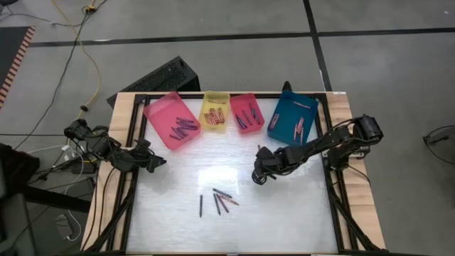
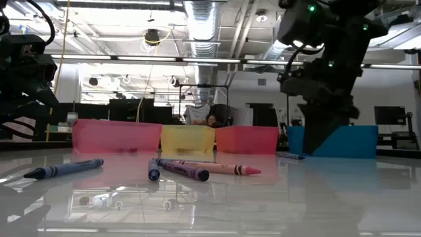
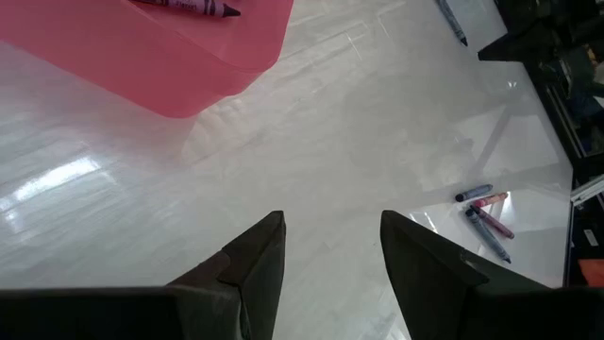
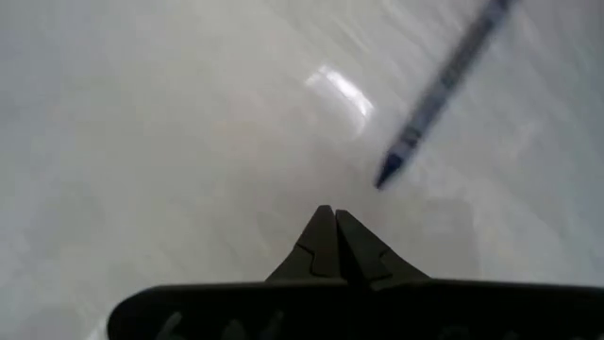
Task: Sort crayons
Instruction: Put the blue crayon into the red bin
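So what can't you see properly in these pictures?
- High view: the colours of the loose crayons are too small to tell.
- Low view: the red tray and the others show only their walls, hiding what's inside.
- Right wrist view: one blue crayon is blurred and cut off by the edge.

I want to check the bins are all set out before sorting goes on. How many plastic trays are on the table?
4, in a row along the far edge: a large pink tray at the left, then a yellow tray, a small red tray, and a blue tray at the right. None looks hidden.
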Robot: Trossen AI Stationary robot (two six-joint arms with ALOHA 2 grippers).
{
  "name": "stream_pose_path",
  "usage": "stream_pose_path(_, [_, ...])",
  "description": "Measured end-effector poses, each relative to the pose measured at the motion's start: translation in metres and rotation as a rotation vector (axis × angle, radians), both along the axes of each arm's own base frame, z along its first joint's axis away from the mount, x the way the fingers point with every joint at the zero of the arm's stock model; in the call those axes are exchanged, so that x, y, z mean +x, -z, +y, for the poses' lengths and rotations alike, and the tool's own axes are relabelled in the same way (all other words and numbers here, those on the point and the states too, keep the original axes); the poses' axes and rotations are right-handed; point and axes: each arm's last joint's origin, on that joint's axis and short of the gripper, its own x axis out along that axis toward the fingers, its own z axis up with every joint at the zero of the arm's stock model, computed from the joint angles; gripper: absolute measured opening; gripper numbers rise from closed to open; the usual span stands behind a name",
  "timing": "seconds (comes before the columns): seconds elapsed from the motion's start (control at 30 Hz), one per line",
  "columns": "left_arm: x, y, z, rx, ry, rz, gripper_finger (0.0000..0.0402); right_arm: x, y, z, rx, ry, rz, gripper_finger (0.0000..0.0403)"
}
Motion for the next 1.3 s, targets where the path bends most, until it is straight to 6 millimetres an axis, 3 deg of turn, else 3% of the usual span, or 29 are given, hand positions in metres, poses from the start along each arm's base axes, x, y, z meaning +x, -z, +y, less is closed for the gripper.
stream_pose_path(0.17, [0.000, 0.000, 0.000, 0.000, 0.000, 0.000, 0.0165, -0.002, 0.001, 0.003, 0.070, 0.105, 0.003, 0.0000])
stream_pose_path(0.3, [0.000, 0.000, 0.000, 0.000, 0.000, 0.000, 0.0165, 0.002, -0.008, 0.010, 0.161, 0.065, 0.002, 0.0014])
stream_pose_path(0.47, [0.000, 0.000, 0.000, 0.000, 0.000, 0.000, 0.0165, 0.002, -0.024, 0.012, 0.138, 0.001, 0.092, 0.0049])
stream_pose_path(0.6, [0.000, 0.000, 0.000, 0.000, 0.000, 0.000, 0.0165, -0.002, -0.040, 0.001, 0.090, -0.022, 0.225, 0.0058])
stream_pose_path(0.77, [0.000, 0.000, 0.000, 0.000, 0.000, 0.000, 0.0165, 0.002, -0.048, -0.016, 0.076, -0.021, 0.230, 0.0059])
stream_pose_path(0.97, [0.000, 0.000, 0.000, 0.000, 0.000, 0.000, 0.0165, 0.009, -0.040, -0.035, 0.082, 0.047, 0.241, 0.0084])
stream_pose_path(1.3, [0.000, 0.000, 0.000, -0.002, 0.004, 0.002, 0.0165, 0.034, -0.011, -0.045, 0.082, 0.047, 0.216, 0.0191])
